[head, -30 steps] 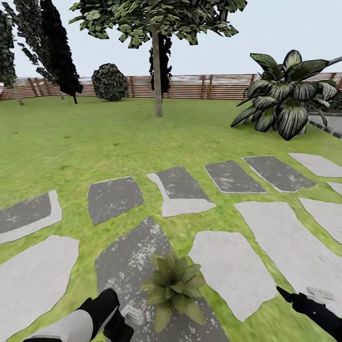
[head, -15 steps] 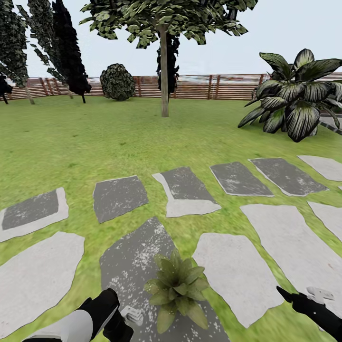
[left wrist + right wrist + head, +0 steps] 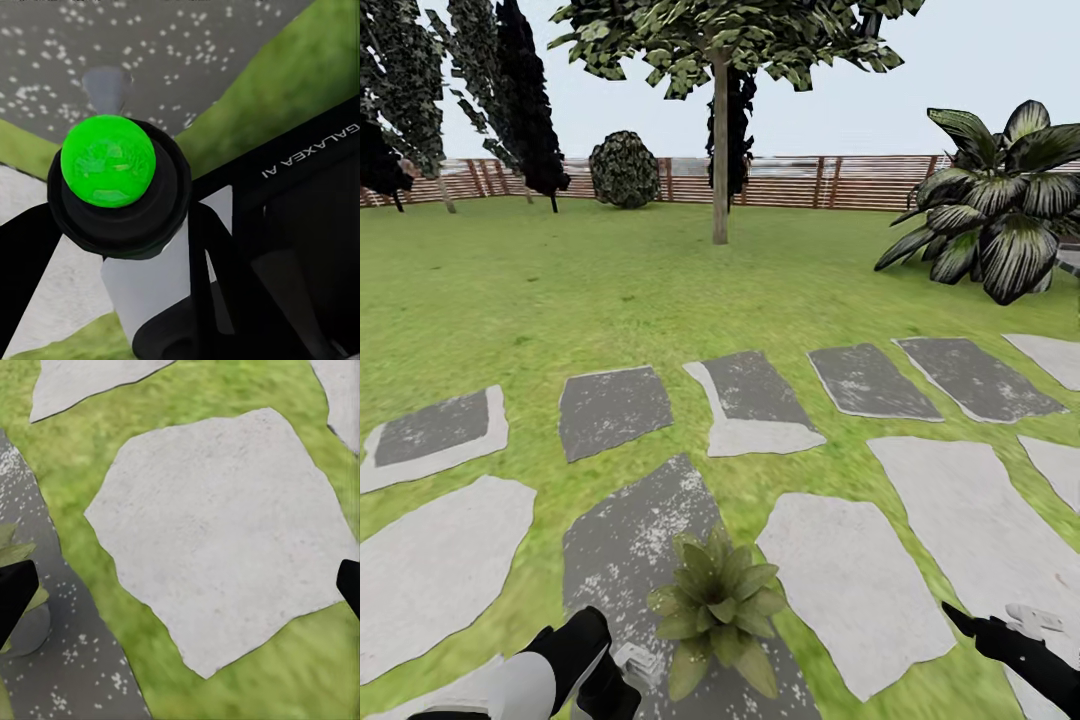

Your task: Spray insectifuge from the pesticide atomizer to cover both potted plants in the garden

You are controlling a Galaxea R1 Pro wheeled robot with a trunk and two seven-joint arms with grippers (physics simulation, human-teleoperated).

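Note:
One potted plant [image 3: 715, 610], a low rosette of broad light-green leaves, stands on a dark speckled slab [image 3: 630, 540] of the garden lawn, close in front of me. My left gripper [image 3: 605, 678] is just left of it, shut on the pesticide atomizer [image 3: 640, 662], whose whitish head pokes out toward the plant. In the left wrist view the atomizer [image 3: 109, 161] shows a green round cap on a black collar between the fingers of the left gripper [image 3: 124, 251]. My right gripper [image 3: 1000, 632] hangs open to the plant's right, over a pale slab. The right wrist view has the gripper [image 3: 180, 589] wide open, with the plant's leaves [image 3: 16, 553] at the edge.
Grey stepping slabs [image 3: 850, 580] lie in rows across the lawn. A big variegated shrub [image 3: 1000, 225] stands at the right, a thin tree trunk [image 3: 720, 150] straight ahead, dark conifers [image 3: 520, 100] at the left. A brown slatted fence [image 3: 810, 182] closes the far side.
The whole head view has shifted: tree, shrub and fence slid rightward, so the camera moved. Both arms keep the same place in the picture, and the plant stays close by the left gripper.

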